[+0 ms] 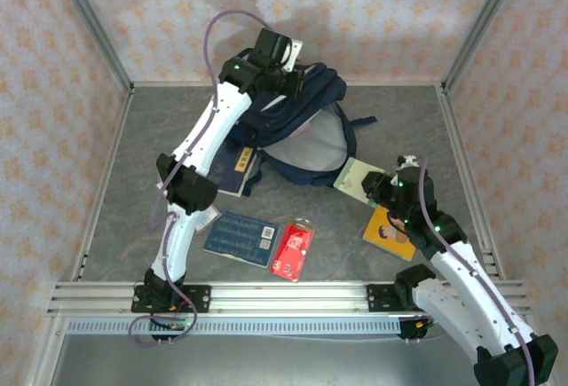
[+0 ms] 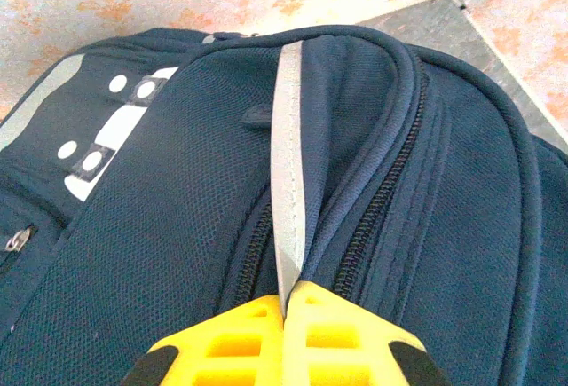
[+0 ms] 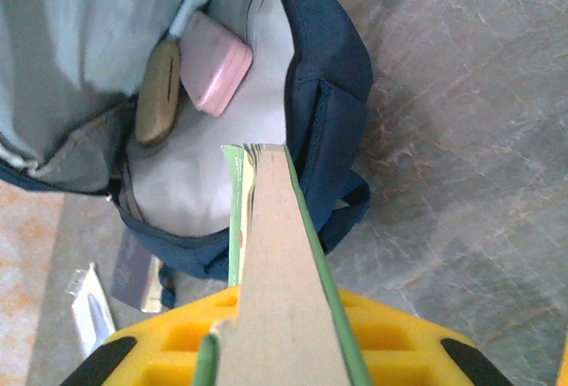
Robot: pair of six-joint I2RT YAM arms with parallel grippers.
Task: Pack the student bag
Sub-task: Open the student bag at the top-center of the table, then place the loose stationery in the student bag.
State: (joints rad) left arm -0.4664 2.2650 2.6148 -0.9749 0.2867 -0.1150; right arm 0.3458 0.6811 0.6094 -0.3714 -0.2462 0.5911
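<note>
My left end effector (image 2: pixel 286 302) is pinching the white stripe (image 2: pixel 287 164) of the large navy-blue fabric backpack (image 1: pixel 302 120) at the worktop's (image 1: pixel 408 129) rear, likely propping it open. My right end effector (image 3: pixel 275 315) is clamping a green-edged book (image 3: pixel 271 226), aiming inside.

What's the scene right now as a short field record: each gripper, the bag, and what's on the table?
left gripper: shut on the white stripe at the top of the student bag
right gripper: shut on a green-edged book, its far end pointing at the bag's mouth
bag mouth: open, pale lining showing
inside bag: pink case, tan item
on table: blue booklet, red packet, orange book, dark booklet
</note>
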